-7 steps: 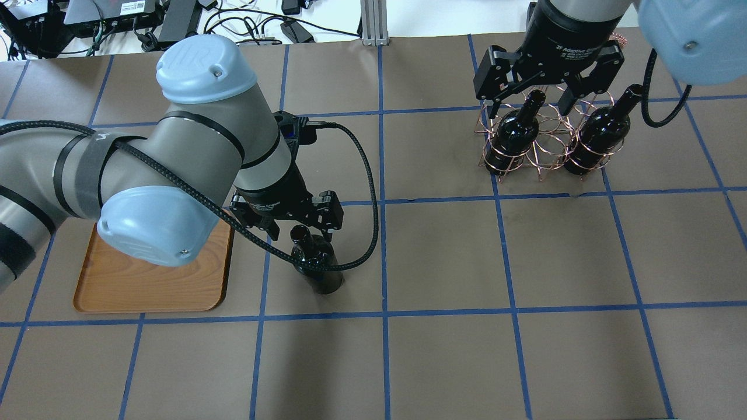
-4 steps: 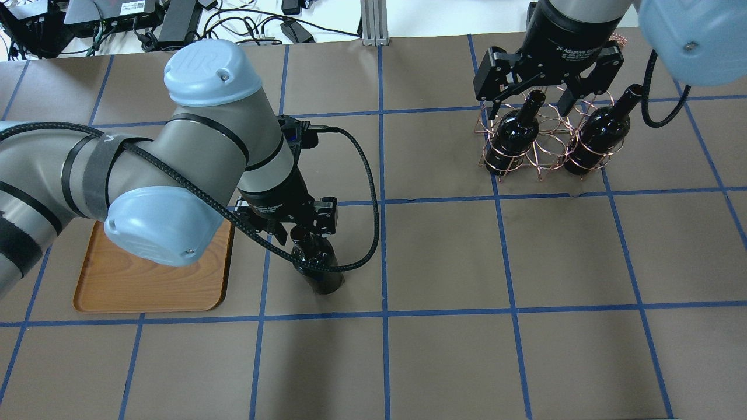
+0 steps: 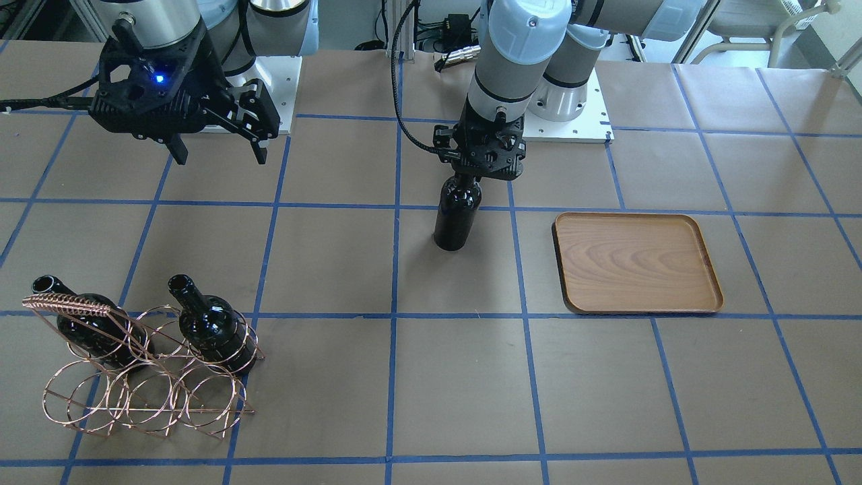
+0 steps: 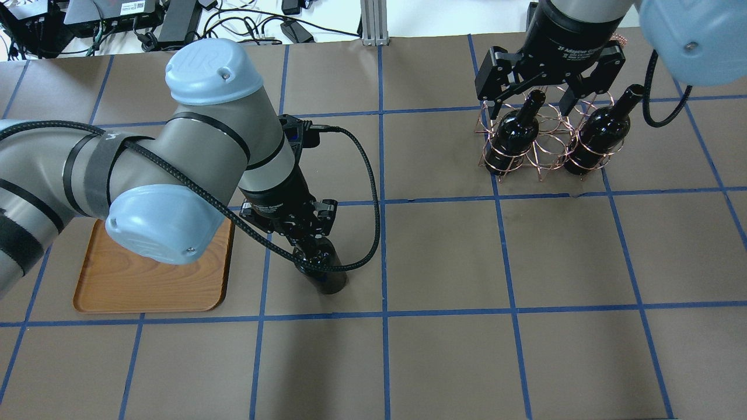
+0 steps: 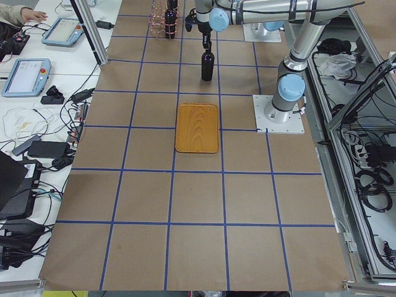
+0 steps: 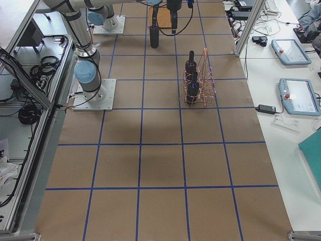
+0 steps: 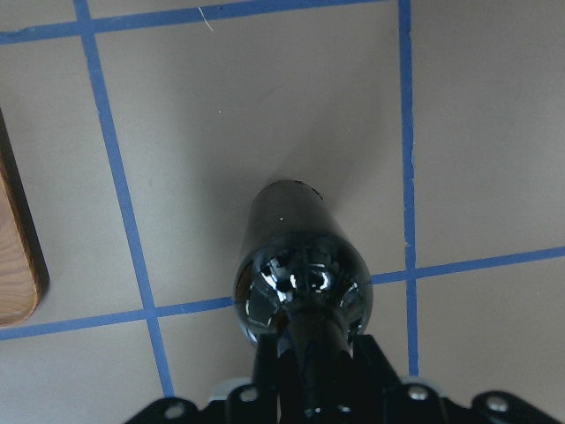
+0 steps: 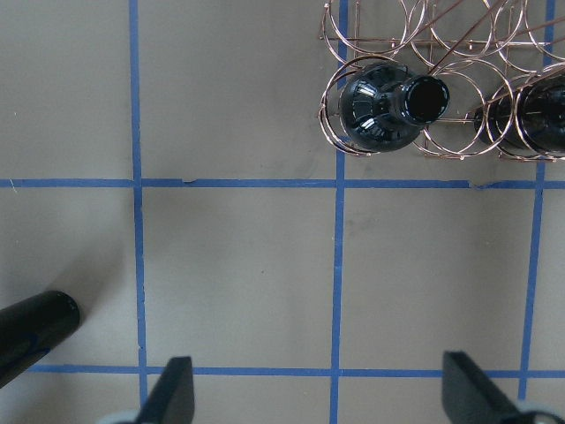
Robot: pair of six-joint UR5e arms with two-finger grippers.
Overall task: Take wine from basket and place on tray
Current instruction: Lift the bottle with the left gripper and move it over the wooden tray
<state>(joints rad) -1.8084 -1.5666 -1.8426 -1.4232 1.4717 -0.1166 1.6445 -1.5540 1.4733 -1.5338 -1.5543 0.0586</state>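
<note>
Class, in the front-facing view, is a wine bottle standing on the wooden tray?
No, the wine stands on the table beside the tray, apart from it.

Overhead, front views opposed; side views distant; wrist cameras close; exteriors share tray (image 4: 149, 289).

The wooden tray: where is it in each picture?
Front-facing: tray right of centre.
Overhead: tray lower left, partly covered.
Exterior left: tray at centre.
Exterior right: tray at top edge.
Left wrist: tray sliver, left edge.
Right wrist: not in it.
Landmark: the lone bottle beside it.
</note>
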